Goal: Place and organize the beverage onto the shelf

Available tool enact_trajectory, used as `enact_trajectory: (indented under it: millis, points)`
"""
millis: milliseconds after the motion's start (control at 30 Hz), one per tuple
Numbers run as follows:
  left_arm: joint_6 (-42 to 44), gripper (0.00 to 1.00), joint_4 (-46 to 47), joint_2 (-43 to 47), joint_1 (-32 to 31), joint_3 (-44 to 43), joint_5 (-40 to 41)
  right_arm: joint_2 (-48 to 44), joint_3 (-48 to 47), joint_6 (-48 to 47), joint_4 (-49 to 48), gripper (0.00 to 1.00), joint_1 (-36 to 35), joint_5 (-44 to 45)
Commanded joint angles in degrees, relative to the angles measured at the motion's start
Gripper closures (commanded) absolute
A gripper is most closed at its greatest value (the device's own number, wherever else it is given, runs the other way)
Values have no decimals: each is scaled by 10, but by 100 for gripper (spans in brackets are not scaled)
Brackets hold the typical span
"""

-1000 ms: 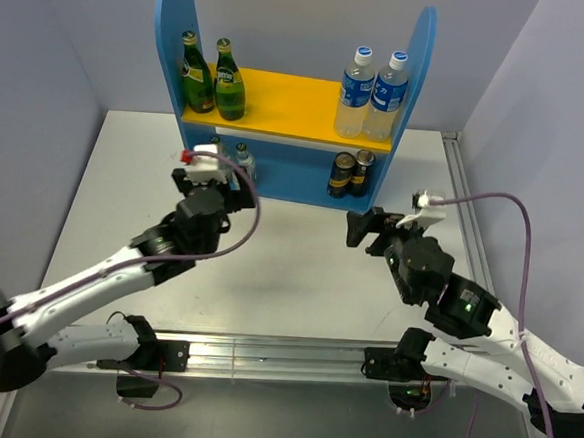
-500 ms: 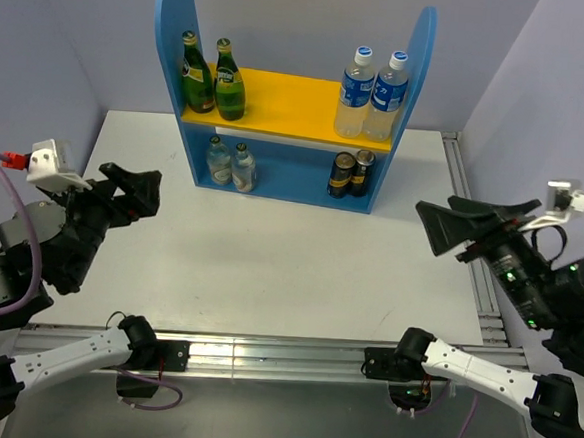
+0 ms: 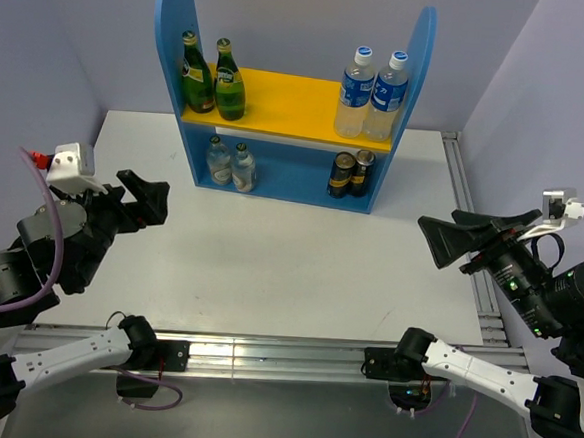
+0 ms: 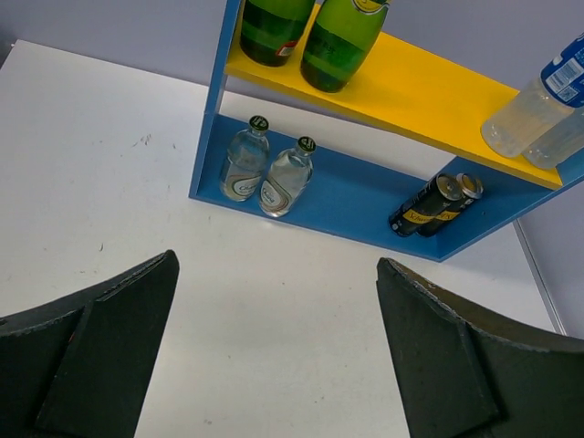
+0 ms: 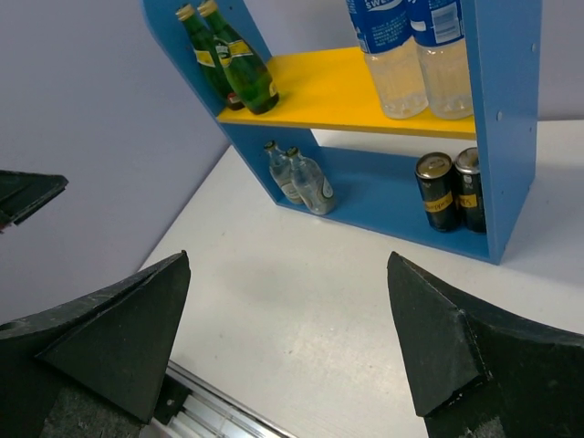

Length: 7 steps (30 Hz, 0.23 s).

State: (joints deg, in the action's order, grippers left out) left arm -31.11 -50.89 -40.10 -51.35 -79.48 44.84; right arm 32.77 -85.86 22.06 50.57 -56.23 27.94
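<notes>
Legible text: one item, partial.
- Left plastic bottle (image 5: 388,55) of the clear pair, right wrist view: white capitals on its blue wrap, cut by the frame edge, reading "SW…".
- Black cans (image 5: 438,193): gold lettering, too small to read.
- Green bottles (image 5: 239,64): yellow bands, print unreadable.
- Small glass bottles (image 4: 245,166): white ovals with blurred script, unreadable.
- Numbers, signs: none legible.

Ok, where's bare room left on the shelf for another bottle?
Both levels are bare mid-span: upper board between green bottles and water bottles, base between clear bottles and black cans. The ends are crowded. The table in front is bare.
</notes>
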Motion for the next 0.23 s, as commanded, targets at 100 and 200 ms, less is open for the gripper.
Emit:
enact_trajectory:
  millis: [100, 200]
  points:
    - [9, 4, 4, -3, -1, 2, -2, -2, -3, -3, 0, 5, 2, 2]
    - [11, 4, 7, -2, -1, 3, 2, 4, -4, -2, 4, 4, 2, 20]
